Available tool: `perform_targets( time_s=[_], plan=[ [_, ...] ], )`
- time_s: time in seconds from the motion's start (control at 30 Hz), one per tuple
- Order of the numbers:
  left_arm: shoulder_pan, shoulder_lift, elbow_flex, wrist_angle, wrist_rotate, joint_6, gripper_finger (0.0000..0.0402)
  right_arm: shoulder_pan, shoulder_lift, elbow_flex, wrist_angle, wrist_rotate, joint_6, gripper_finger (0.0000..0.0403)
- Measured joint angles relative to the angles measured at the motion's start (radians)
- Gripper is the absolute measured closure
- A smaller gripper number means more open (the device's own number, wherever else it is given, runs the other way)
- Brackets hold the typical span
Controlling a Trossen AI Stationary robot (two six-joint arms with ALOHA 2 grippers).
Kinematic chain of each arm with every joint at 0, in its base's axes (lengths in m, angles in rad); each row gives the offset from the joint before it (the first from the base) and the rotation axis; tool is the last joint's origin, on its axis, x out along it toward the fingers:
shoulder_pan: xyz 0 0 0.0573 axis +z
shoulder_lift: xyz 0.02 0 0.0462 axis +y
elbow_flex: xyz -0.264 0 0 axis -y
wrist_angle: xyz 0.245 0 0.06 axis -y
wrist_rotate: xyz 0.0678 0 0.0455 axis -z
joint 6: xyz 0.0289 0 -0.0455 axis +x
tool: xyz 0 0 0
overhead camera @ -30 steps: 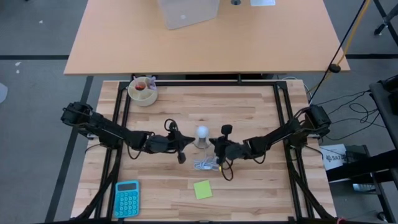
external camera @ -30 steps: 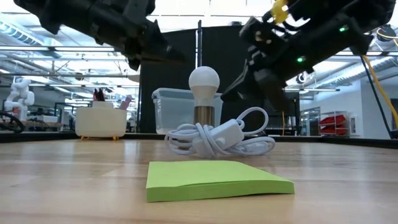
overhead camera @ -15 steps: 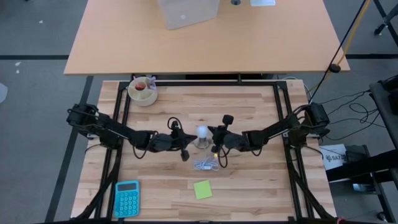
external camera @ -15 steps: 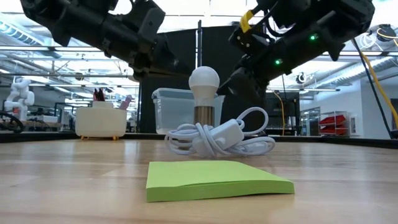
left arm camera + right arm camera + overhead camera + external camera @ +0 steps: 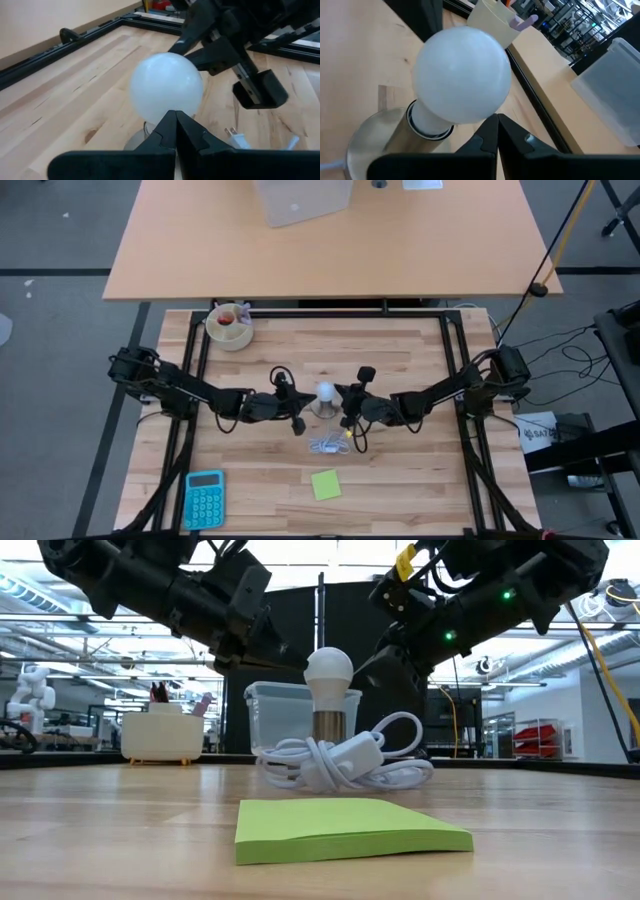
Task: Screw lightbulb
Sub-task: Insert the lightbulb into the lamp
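We see the lightbulb [image 5: 325,391] standing upright at the middle of the wooden bench [image 5: 400,340], its white globe up and its narrow neck seated in a grey metal socket [image 5: 375,145]. The left hand [image 5: 297,406] sits just beside the lightbulb on one side, fingers pressed together and holding nothing. The right hand [image 5: 347,404] sits just beside the lightbulb on the opposite side, fingers likewise closed and empty. From each wrist view, the closed fingertips point at the globe, close to it, though we cannot tell whether they touch. A coiled white cable [image 5: 330,443] lies against the socket's base, between the lightbulb and a green sticky-note pad [image 5: 325,484]. A cream bowl [image 5: 230,326] stands well apart from the lightbulb.
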Motion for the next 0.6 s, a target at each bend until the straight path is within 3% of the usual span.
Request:
perform_targets(
  time_s=[0.6],
  plan=[
    [0.002, 0.000, 0.000, -0.041, -0.056, -0.009, 0.0401, 0.056, 0.000, 0.000, -0.048, -0.025, 0.000, 0.0403]
  ],
)
